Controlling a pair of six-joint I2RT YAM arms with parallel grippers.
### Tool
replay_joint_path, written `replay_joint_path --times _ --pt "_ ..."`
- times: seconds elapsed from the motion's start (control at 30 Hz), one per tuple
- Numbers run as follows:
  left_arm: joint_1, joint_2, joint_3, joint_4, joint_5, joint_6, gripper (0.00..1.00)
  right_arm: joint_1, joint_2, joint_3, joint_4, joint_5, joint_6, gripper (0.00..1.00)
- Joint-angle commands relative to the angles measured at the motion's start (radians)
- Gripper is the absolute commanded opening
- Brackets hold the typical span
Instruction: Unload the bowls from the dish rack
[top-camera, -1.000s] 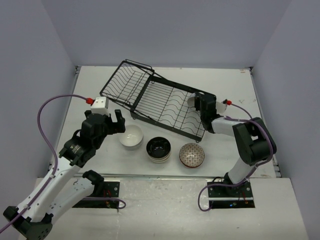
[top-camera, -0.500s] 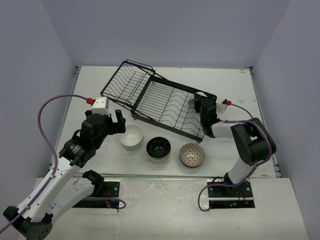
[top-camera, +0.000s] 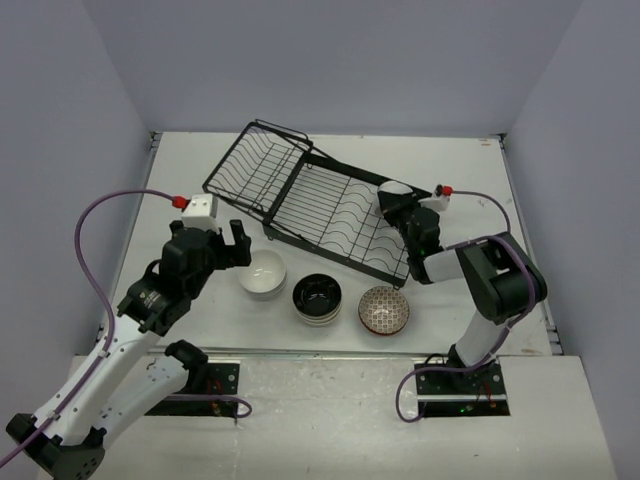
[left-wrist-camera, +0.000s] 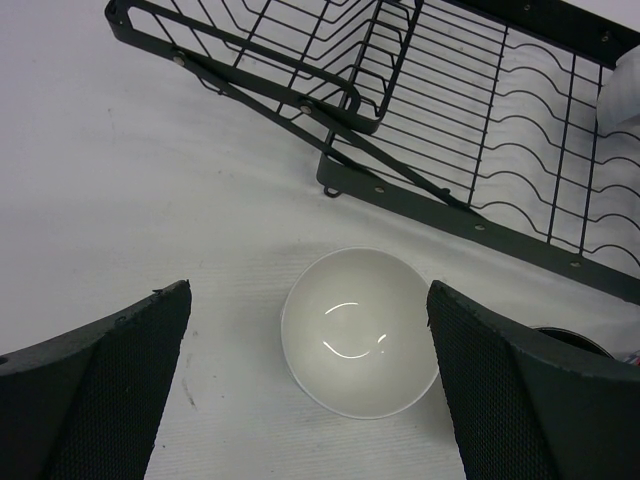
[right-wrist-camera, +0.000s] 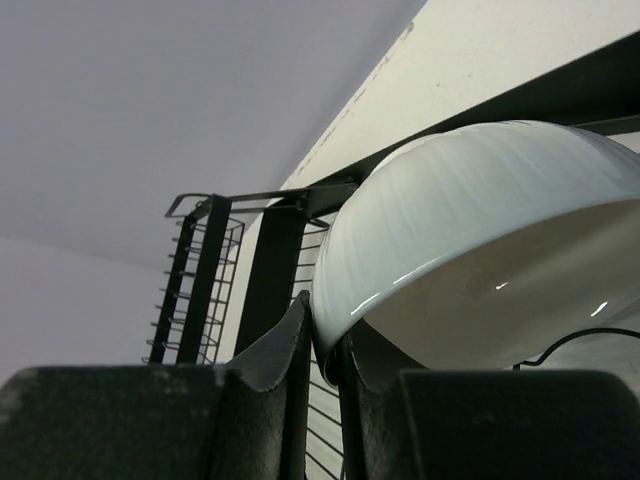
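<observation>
— How did the right jaws stand?

— Almost closed, pinched on the rim of a ribbed white bowl (right-wrist-camera: 480, 230). One finger (right-wrist-camera: 265, 375) lay against the outside wall and the other against the glazed inside, with the rim running between them.

— And where was that bowl?

— At the right end of the dish rack (top-camera: 310, 200), by the flat section with the wavy ridges. From above it was half hidden behind the wrist. I could not tell whether it touched the wires or hung just clear of them.

— The left jaws?

— Spread wide, holding nothing. They hovered over a plain white bowl (left-wrist-camera: 360, 330) that sat upright on the table (top-camera: 450, 160). The two fingers (left-wrist-camera: 110, 390) were well apart on either side of it and did not touch it. Its inside showed only bare glaze and two glints of light.

— What else stood out there?

— Two more bowls, in a row with the plain one, just in front of the rack's near edge. A black-inside bowl (top-camera: 317, 297) sat in the middle and a brown scale-patterned bowl (top-camera: 384, 308) on the right. Each sat mouth up, near its neighbour.

— And the rack itself?

— It lay slantwise across the middle of the table, with the tilted basket section at its left end and the flat section at its right. The ribbed bowl was the only one I saw at it.
</observation>
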Motion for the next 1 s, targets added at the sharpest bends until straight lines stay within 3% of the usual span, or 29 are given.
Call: replay_joint_path --times 0.0,0.13,0.4,0.77,0.97 --pt "0.01 -0.012 -0.005 0.041 0.004 0.037 1.0 -0.02 -0.012 0.041 0.174 -0.147 -0.178 0.0" --pt "0.01 -0.015 -0.005 0.041 0.003 0.037 1.0 -0.034 -0.038 0.053 0.171 -0.28 -0.265 0.0" --pt "0.015 -0.015 -0.005 0.041 -0.002 0.034 1.0 -0.069 -0.043 0.058 0.171 -0.443 -0.264 0.0" --pt "0.027 -0.012 -0.001 0.038 -0.017 0.028 1.0 -0.1 -0.015 0.079 0.228 -0.616 -0.095 0.0" --pt "0.047 -0.032 0.019 0.005 -0.114 -0.015 1.0 -0.094 -0.066 0.102 0.168 -0.722 -0.1 0.0"
